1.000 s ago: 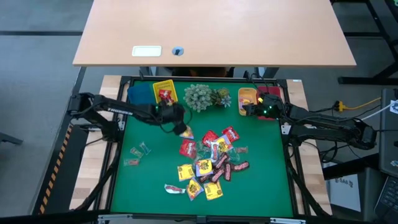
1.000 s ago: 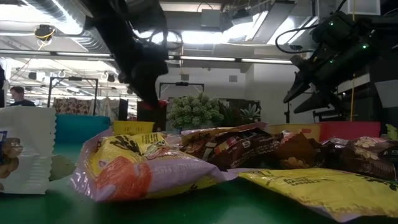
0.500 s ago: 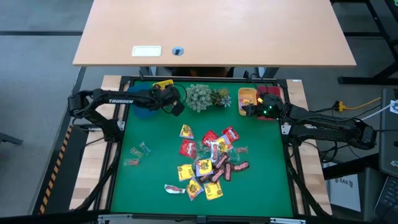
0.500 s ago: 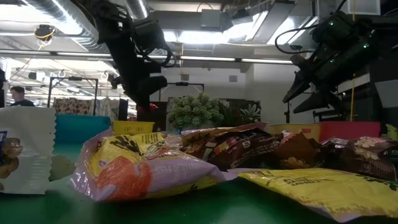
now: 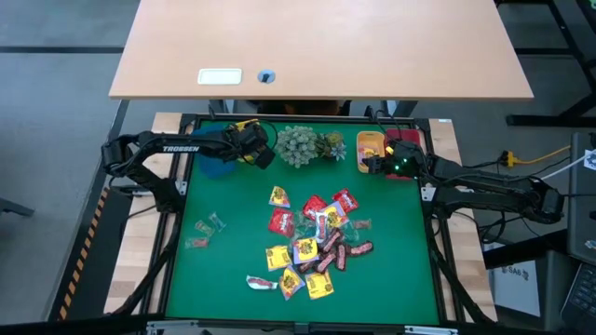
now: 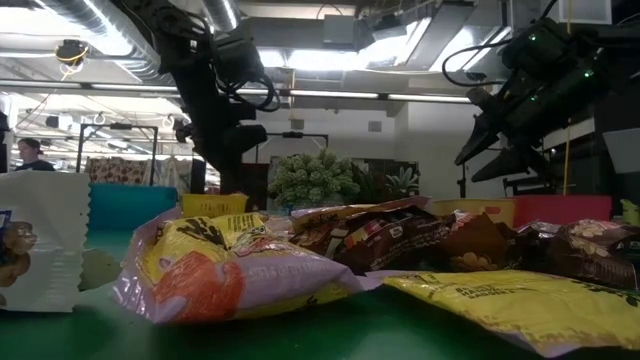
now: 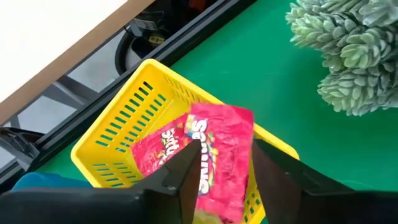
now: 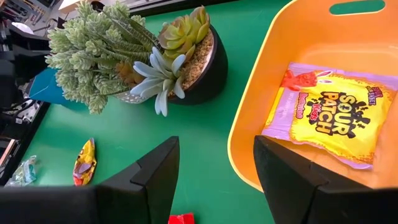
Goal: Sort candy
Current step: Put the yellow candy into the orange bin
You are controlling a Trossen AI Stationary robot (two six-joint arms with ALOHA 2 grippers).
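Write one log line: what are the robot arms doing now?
left gripper: open over yellow bin, red packet between fingers | right gripper: open over orange bin

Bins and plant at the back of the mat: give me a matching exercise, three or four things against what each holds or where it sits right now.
Things
1. yellow bin
2. orange bin
3. potted plant
4. left gripper

States
A. holds a yellow Sour Patch packet
B. open, above the yellow bin
C. holds a red Skittles packet
D. stands on the mat beside the orange bin

Pairs: 1-C, 2-A, 3-D, 4-B
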